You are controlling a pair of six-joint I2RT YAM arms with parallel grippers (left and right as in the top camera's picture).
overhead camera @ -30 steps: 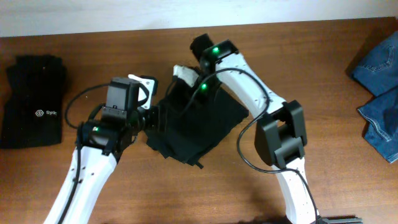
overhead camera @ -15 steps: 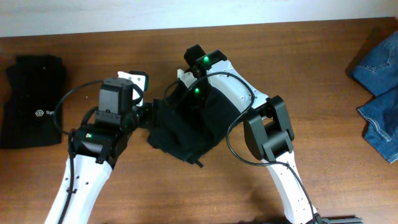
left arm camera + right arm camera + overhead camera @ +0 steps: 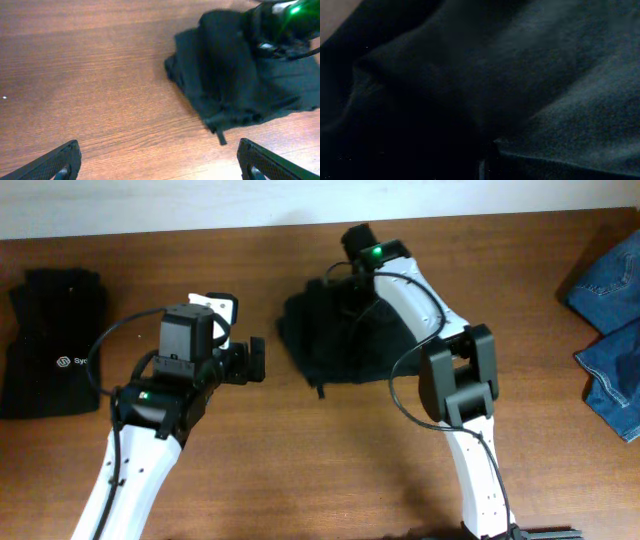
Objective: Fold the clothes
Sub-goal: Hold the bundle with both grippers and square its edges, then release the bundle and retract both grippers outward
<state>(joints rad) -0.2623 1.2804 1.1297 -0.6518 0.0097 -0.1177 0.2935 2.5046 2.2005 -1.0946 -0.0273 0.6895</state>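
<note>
Wood table [image 3: 300, 470] fills the overhead view.

Trousers [image 3: 335, 345]: black, bunched into a rumpled heap in the upper middle of the frame, flat on the table. In the left wrist view they sit upper right, with one part humped up. A short tab [image 3: 220, 136] sticks out of the lower edge of the heap.

Right arm [image 3: 455, 380]: white links and black joints, comes up from bottom right. Its end with the green light lies over the upper edge of the trousers.

Left arm [image 3: 150, 430]: comes up from bottom left, end points right toward the trousers.

Jeans [image 3: 610, 330]: blue denim, right edge of the frame, partly cut off, well apart from the trousers.

Black top [image 3: 50, 345]: folded at the far left, well apart from the trousers, with a small white logo [image 3: 70, 363] on it.

Left gripper [image 3: 255, 360]: just left of the trousers, not touching them, bare wood between. Fingers [image 3: 55, 162] are spread wide apart at the two lower corners of the wrist view, with nothing between them.

Right gripper [image 3: 348, 280]: buried in the trousers, fingers closed together. The right wrist view is all dark cloth pressed up close. Can't tell whether cloth is pinched between the fingers.
</note>
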